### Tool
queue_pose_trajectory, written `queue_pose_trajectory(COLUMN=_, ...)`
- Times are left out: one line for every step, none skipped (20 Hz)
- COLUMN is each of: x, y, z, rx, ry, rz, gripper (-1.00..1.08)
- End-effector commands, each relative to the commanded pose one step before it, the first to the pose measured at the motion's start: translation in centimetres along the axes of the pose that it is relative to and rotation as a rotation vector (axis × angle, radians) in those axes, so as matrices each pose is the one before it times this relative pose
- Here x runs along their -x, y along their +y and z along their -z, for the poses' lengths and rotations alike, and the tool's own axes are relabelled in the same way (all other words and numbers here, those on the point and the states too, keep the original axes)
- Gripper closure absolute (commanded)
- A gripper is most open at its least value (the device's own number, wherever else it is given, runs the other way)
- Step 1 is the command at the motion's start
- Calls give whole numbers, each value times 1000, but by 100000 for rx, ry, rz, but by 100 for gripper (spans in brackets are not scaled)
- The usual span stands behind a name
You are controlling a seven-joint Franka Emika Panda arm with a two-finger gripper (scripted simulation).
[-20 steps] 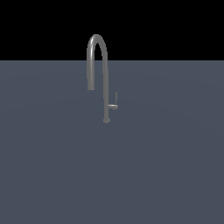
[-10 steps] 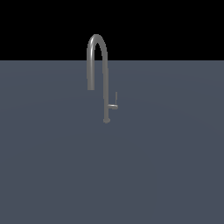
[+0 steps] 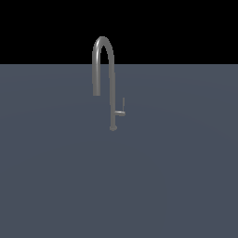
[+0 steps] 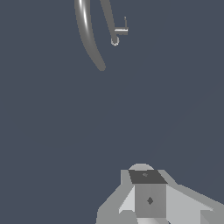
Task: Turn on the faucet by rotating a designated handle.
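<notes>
Handle (image 3: 121, 110) on faucet (image 3: 104, 69) looks thin, stiff, slick; push its upright pin; claw (image 4: 148, 197) state unclear.

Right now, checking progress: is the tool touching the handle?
No, in the wrist view the tool sits far from the handle, with bare floor between them.

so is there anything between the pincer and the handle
No. In the wrist view the stretch from the pincer to the handle is bare grey surface; only the faucet stands beside the handle.
</notes>
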State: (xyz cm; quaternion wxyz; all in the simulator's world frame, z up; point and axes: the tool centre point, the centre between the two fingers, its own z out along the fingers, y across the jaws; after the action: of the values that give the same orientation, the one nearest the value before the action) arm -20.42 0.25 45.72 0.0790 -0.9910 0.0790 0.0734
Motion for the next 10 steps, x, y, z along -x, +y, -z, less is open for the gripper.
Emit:
queue_pose_trajectory(x=-1411, y=-287, z=-251, rx=-3761, ry=-2934, rz=-3875, gripper=108)
queue_pose_trajectory(x=-612, y=-133, z=-98, rx=-1657, ry=-1269, rz=-1674, gripper=108)
queue_pose_trajectory(x=-618, y=-133, z=-98, rx=-1672, ry=-1279, rz=-1687, gripper=108)
queue_pose_trajectory(x=-623, y=-134, z=-99, rx=-1686, ry=-1288, rz=-1699, gripper=108)
queue_pose_trajectory(x=-627, y=-136, z=-99, rx=-1700, ry=-1297, rz=-1710, gripper=108)
queue_pose_trajectory(x=-632, y=-136, z=-99, rx=-1714, ry=-1306, rz=-1722, gripper=108)
queue_pose_trajectory(x=-637, y=-137, z=-99, rx=-1729, ry=-1315, rz=-1733, gripper=108)
queue_pose_trajectory(x=-641, y=-138, z=-100, rx=-1743, ry=-1324, rz=-1744, gripper=108)
queue_pose_trajectory(x=-645, y=-140, z=-100, rx=-1756, ry=-1332, rz=-1754, gripper=108)
queue_pose_trajectory(x=-650, y=-140, z=-100, rx=-1771, ry=-1341, rz=-1764, gripper=108)
